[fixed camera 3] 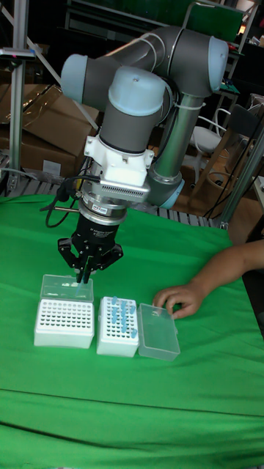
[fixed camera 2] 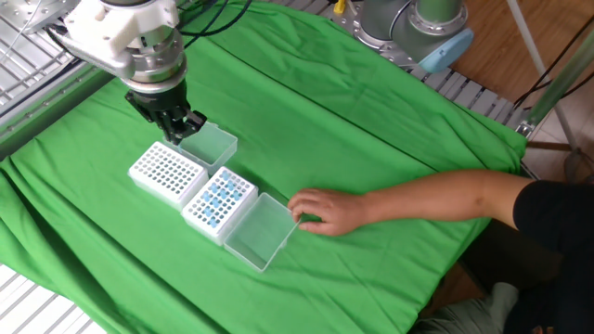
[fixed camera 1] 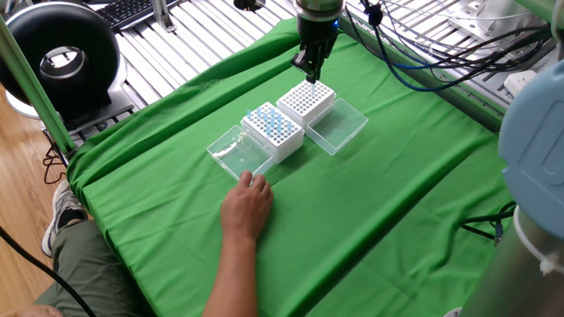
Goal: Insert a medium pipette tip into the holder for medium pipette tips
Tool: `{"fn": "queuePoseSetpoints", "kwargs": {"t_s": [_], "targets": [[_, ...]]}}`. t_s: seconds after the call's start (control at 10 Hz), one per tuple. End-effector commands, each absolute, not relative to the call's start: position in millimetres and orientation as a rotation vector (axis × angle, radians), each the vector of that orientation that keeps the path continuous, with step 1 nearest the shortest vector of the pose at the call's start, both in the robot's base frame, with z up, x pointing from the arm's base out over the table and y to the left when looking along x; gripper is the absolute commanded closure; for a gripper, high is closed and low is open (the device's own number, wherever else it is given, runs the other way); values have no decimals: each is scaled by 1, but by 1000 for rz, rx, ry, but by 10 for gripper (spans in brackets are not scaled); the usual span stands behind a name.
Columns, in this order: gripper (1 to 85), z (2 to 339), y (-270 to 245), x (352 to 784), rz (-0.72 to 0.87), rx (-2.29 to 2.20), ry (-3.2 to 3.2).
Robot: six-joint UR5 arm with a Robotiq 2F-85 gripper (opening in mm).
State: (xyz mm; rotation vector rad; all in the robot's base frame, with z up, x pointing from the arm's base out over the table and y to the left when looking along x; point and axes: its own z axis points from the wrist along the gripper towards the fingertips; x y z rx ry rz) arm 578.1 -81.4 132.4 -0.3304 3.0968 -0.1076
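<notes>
Green cloth [fixed camera 1: 414, 202] covers the table, carrying two white tip racks side by side, touching. White empty holder [fixed camera 2: 166, 173], a grid of open holes, lies nearer the cloth's far edge in the first fixed view; its clear lid [fixed camera 2: 210, 146] is hinged open to its right. Second rack [fixed camera 2: 220, 200] holds blue-topped tips, its clear lid [fixed camera 2: 261, 230] open toward a person's hand [fixed camera 2: 320, 209], which rests on the cloth just beside it. Gripper [fixed camera 3: 83, 272] hangs above the empty holder's edge, fingers nearly together; a slender medium pipette tip [fixed camera 3: 81, 278] appears between them, though too small to confirm.
</notes>
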Motion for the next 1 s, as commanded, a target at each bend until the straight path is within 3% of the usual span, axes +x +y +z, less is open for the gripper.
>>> {"fn": "queuePoseSetpoints", "kwargs": {"t_s": [0.0,0.3,0.9], "targets": [[847,135,-104,603,-115,-452,3061],[847,136,-129,628,-189,-580,3006],[847,126,-127,652,-138,-599,2966]]}}
